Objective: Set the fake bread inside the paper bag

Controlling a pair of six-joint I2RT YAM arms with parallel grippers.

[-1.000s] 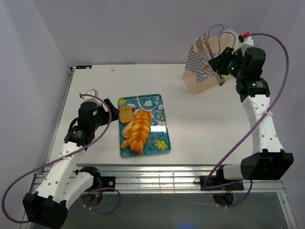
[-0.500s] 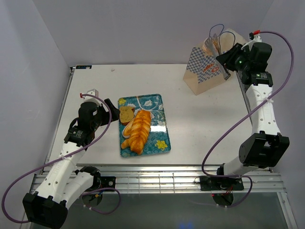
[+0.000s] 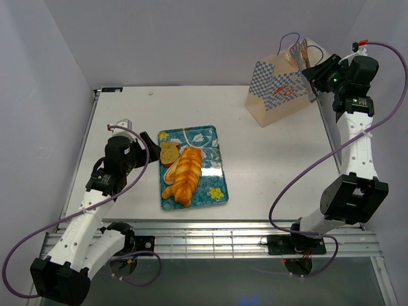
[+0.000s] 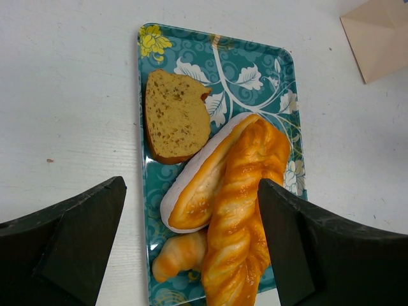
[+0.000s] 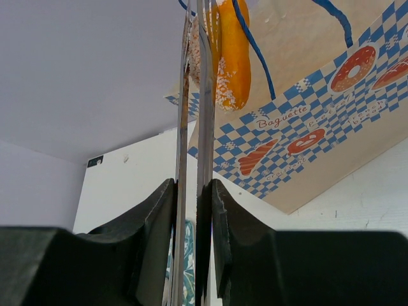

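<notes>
The paper bag (image 3: 278, 95) stands at the table's far right, cream with blue check and red logos. My right gripper (image 3: 313, 71) is shut on metal tongs (image 5: 194, 115). The tongs' tips pinch a golden seeded bread piece (image 5: 231, 57) at the bag's mouth (image 5: 306, 38), among the blue cord handles. On the blue patterned tray (image 3: 205, 136) lie a braided loaf (image 4: 248, 210), an oval bun (image 4: 204, 185), a toast slice (image 4: 175, 115) and a small croissant (image 4: 178, 255). My left gripper (image 4: 191, 191) is open and empty, well above the table by the left part of the tray.
The tray (image 4: 255, 70) sits mid-table, a wide stretch of white tabletop between it and the bag (image 4: 382, 32). White walls close in the table at the back and on both sides. The right arm reaches along the table's right edge.
My right gripper has moved right and back with the tongs and bread, to the bag's top. The bag now shows its broad checked side. The left arm has not moved.
</notes>
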